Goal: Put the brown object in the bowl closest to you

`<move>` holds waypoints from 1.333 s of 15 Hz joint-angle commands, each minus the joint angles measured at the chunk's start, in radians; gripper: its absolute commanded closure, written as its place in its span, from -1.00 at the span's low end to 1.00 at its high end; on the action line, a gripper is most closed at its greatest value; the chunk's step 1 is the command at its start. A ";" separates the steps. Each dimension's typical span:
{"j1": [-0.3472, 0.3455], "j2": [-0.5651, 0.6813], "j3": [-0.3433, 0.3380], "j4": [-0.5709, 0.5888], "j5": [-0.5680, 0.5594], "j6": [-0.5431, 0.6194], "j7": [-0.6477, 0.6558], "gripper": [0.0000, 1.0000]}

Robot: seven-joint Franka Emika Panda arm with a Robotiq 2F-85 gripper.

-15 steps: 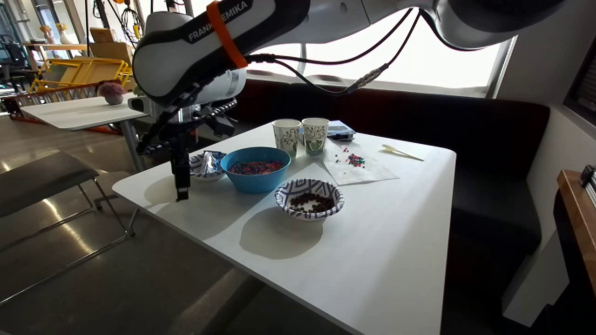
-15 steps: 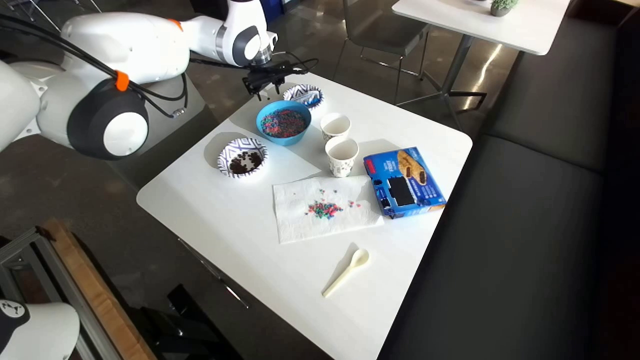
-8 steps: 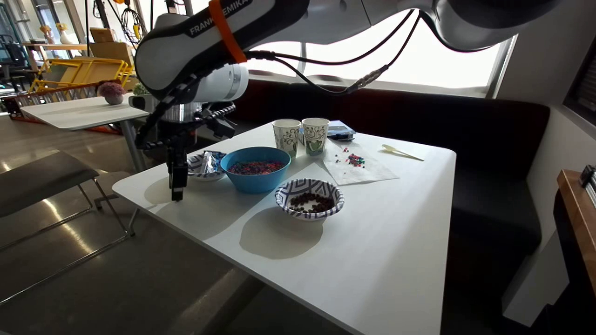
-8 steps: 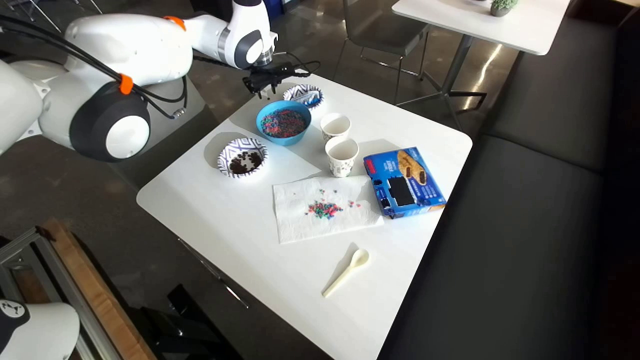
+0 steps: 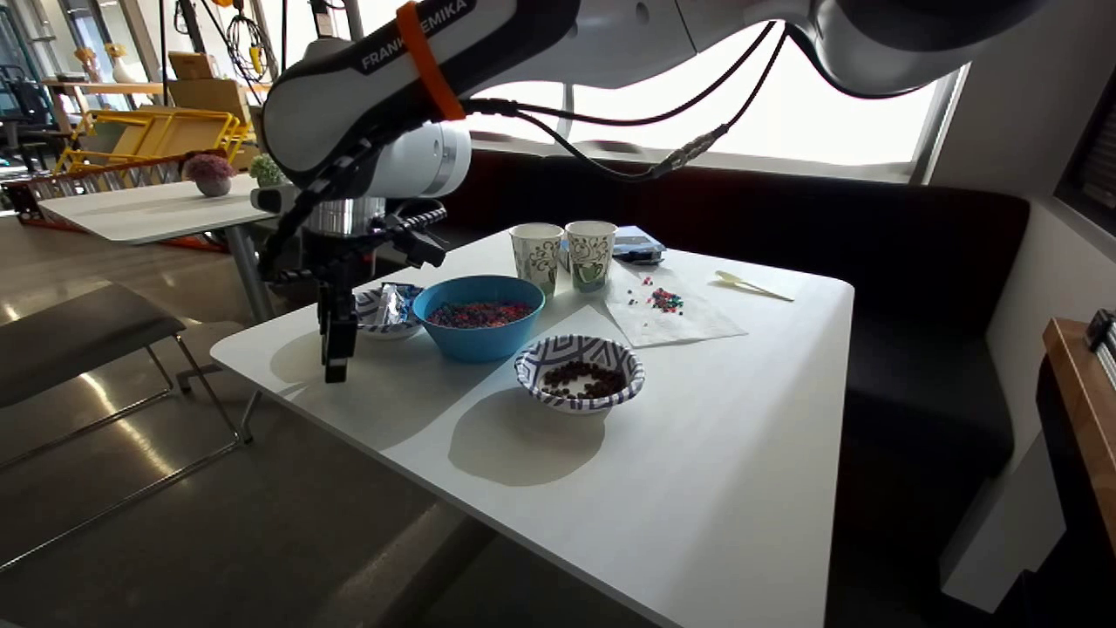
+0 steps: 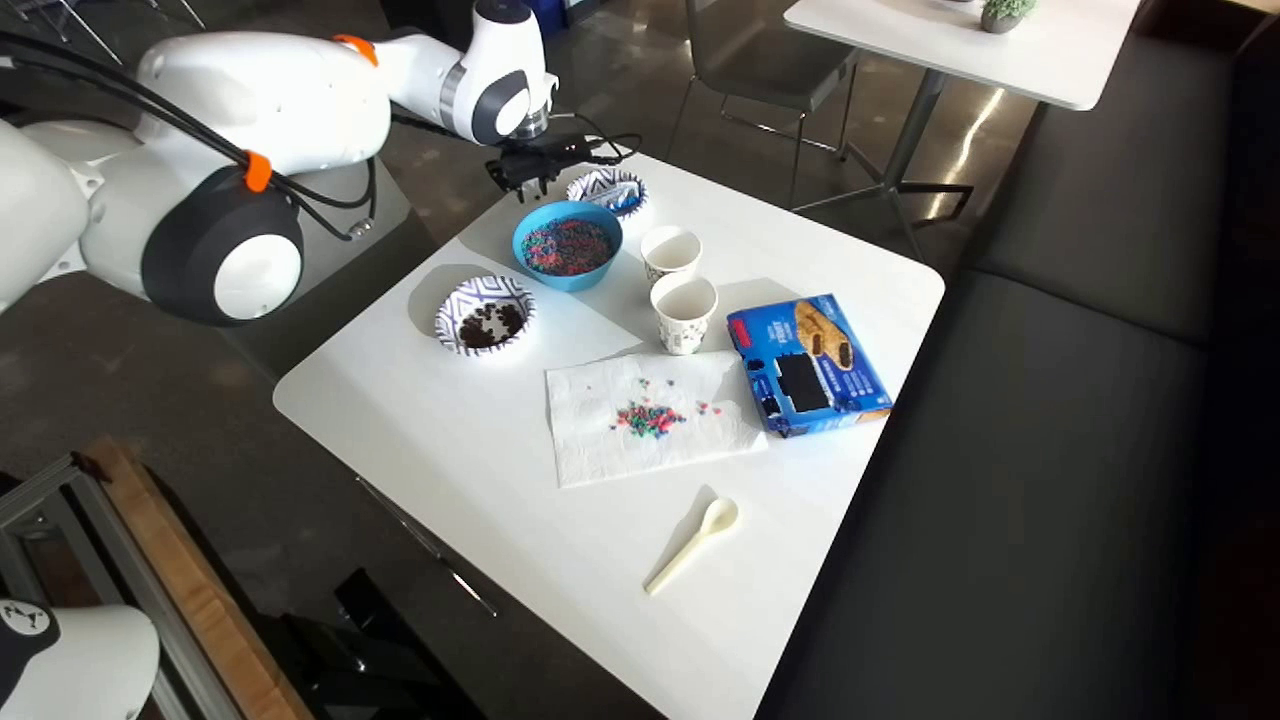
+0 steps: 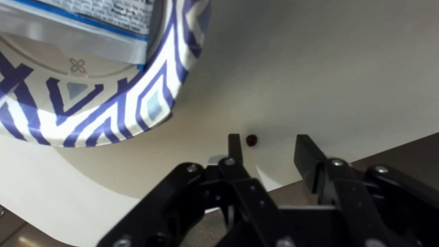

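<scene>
- While the gripper [image 7: 268,145] has fingers [image 7: 307,157] spread, the bead [image 7: 251,140] is on the table [image 7: 308,89], seen between them
- looks round, same every way
- one bead there, three bowls [image 5: 479,344], two cups [image 5: 591,259], one spoon [image 6: 694,545]

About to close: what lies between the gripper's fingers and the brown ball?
In the wrist view, only bare tabletop shows between the gripper and the brown ball.
</scene>
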 commanded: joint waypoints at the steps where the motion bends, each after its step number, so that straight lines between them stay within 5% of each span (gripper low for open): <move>1: -0.012 0.000 0.013 -0.022 0.028 0.028 -0.028 0.10; 8: -0.021 0.000 0.021 -0.026 0.043 0.057 -0.031 0.32; 14: -0.032 0.000 0.039 -0.037 0.065 0.081 -0.041 0.15; 20: -0.039 0.000 0.047 -0.045 0.077 0.080 -0.043 0.44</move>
